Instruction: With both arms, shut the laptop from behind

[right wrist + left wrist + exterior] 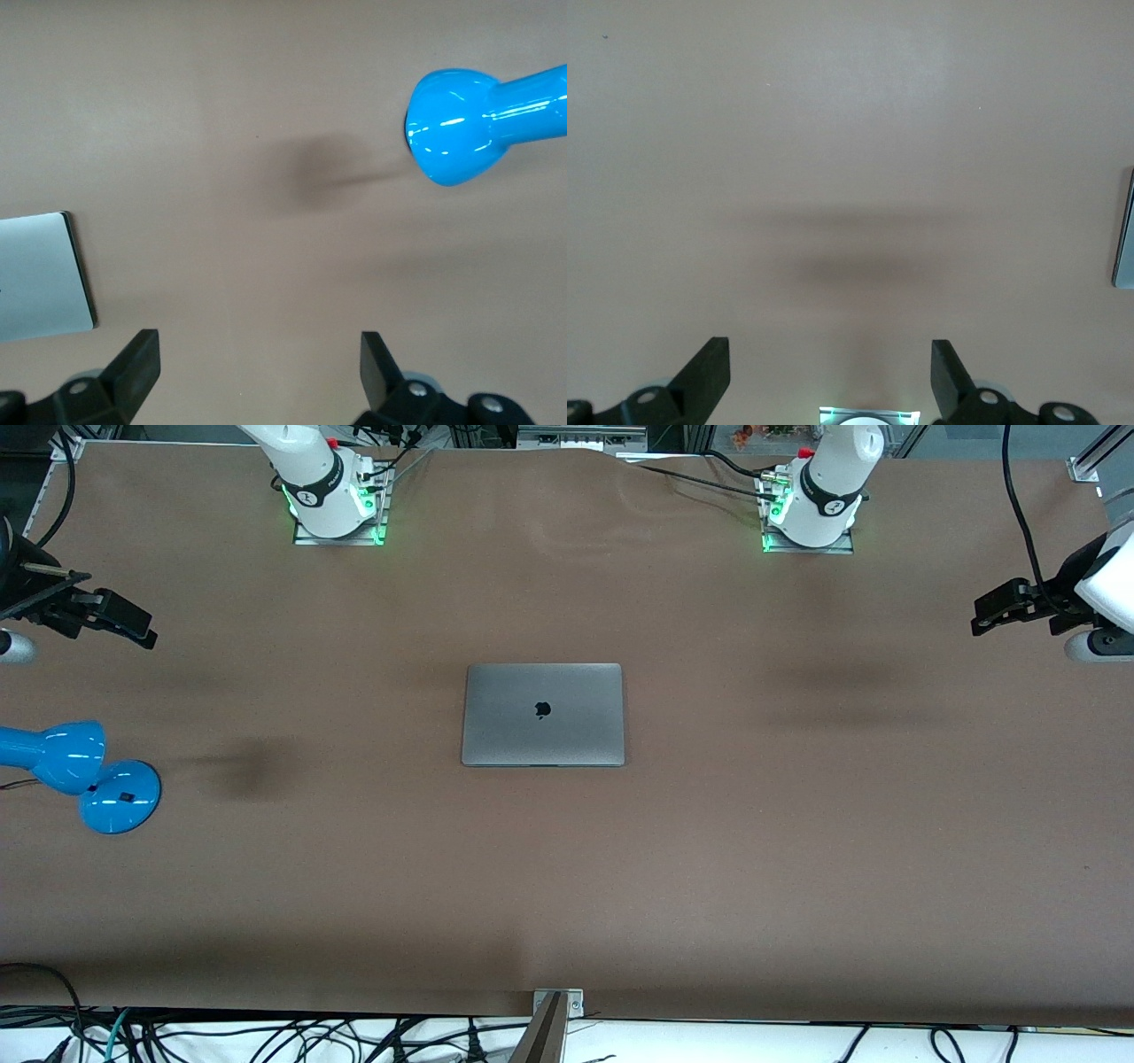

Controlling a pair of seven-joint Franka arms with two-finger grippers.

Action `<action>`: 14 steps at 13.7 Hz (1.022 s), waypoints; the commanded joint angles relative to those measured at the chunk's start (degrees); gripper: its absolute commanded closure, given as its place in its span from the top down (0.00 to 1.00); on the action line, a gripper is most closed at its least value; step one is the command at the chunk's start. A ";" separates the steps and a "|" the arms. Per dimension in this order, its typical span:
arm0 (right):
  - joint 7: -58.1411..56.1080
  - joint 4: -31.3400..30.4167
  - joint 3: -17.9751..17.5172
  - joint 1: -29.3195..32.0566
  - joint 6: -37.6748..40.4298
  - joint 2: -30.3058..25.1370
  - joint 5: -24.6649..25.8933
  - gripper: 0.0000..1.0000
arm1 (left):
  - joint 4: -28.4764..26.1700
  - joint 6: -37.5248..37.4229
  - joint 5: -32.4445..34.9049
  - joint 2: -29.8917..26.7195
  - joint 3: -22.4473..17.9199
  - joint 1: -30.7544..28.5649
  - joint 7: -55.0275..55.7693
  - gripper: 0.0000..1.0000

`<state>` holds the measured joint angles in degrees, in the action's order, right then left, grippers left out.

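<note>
Grey laptop [542, 714], black logo; blue lamp [84, 774]; brown table [709, 850].

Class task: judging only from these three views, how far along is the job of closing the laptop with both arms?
Done: the laptop lies flat on the table, lid down, logo up. In hand: nothing; the left gripper and the right gripper are both open, each high over bare table at its own arm's end, the right one near the blue lamp. Left: apparently nothing.
</note>
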<state>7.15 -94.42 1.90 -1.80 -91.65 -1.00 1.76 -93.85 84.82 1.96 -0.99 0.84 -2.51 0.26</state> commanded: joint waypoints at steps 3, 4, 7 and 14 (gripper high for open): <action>-0.21 -0.41 -0.06 0.04 -0.10 -0.76 -0.97 1.00 | 1.92 -1.41 1.03 0.46 1.18 -0.83 -0.08 1.00; -0.21 -0.41 -0.06 0.04 -0.19 -0.67 -1.05 1.00 | 1.92 -1.41 0.94 0.20 1.10 -0.83 -0.08 1.00; -0.21 -0.41 -0.06 0.04 -0.19 -0.67 -1.05 1.00 | 2.00 -1.32 1.12 0.28 1.18 -0.83 -0.69 1.00; -0.21 -0.41 -0.06 0.04 -0.28 -0.58 -1.14 1.00 | 2.62 -1.41 1.12 0.37 1.18 -0.83 -0.61 1.00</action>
<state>7.15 -94.42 1.89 -1.80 -91.66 -1.00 1.58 -92.62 84.68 1.96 -0.98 1.26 -2.75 0.32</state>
